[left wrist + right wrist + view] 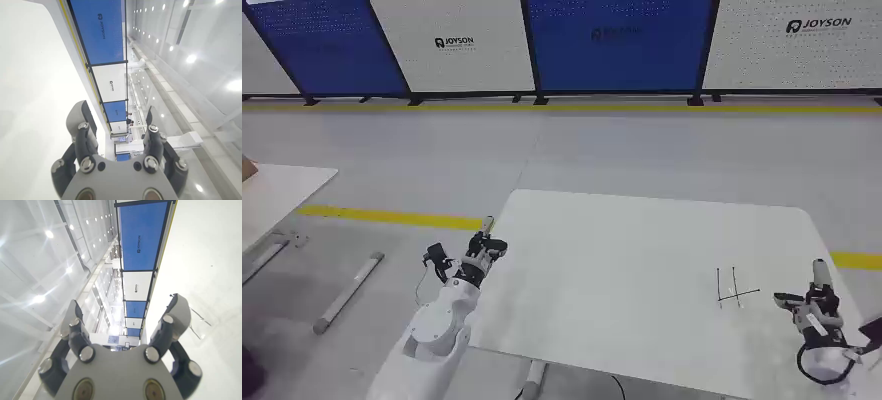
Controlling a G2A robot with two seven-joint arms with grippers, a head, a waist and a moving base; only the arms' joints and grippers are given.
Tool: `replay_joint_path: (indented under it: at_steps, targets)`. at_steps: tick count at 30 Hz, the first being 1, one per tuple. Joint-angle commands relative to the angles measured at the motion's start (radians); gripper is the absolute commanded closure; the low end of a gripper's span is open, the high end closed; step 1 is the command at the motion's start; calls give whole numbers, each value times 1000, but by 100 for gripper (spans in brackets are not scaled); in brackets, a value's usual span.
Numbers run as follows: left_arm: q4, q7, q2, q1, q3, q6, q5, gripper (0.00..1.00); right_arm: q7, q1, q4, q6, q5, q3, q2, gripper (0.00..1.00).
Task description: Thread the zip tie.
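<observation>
Thin black zip ties (735,288) lie crossed on the white table (642,270), toward its right side. In the right wrist view the zip ties (200,318) show as thin lines just past one fingertip. My right gripper (809,292) sits at the table's right front edge, a short way right of the ties, open and holding nothing; its own view shows the right gripper (125,306) with fingers wide apart. My left gripper (488,240) rests at the table's left edge, far from the ties, and the left gripper (117,111) is open and empty.
A second white table (282,190) stands at the far left. A yellow floor line (392,216) runs behind the tables, and blue and white partition panels (622,45) close off the back.
</observation>
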State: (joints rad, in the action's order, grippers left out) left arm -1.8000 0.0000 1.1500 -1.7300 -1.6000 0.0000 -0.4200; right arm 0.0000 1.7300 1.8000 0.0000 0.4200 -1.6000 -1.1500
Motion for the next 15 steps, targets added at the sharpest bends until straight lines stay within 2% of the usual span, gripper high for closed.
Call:
replay_joint_path:
  at_steps: [1,3,6,8,10,11,13,15]
  targets:
    - [0,0,0,0,0,0,0,0,1,-1,2,-2,8,-4,0,0]
    - [0,0,0,0,0,0,0,0,19,1,1,2,18,-21,1,0]
    - [0,0,0,0,0,0,0,0,150,9,21,47,11,-83,12,0]
    - [0,0,0,0,0,0,0,0,274,15,39,81,-8,-134,23,0]
    - [0,0,0,0,0,0,0,0,337,10,43,107,-26,-191,32,0]
    - [0,0,0,0,0,0,0,0,392,4,55,122,-70,-211,40,0]
    - [0,0,0,0,0,0,0,0,450,-18,53,149,-78,-244,47,0]
    - [0,0,0,0,0,0,0,0,573,-43,60,165,-152,-254,61,0]
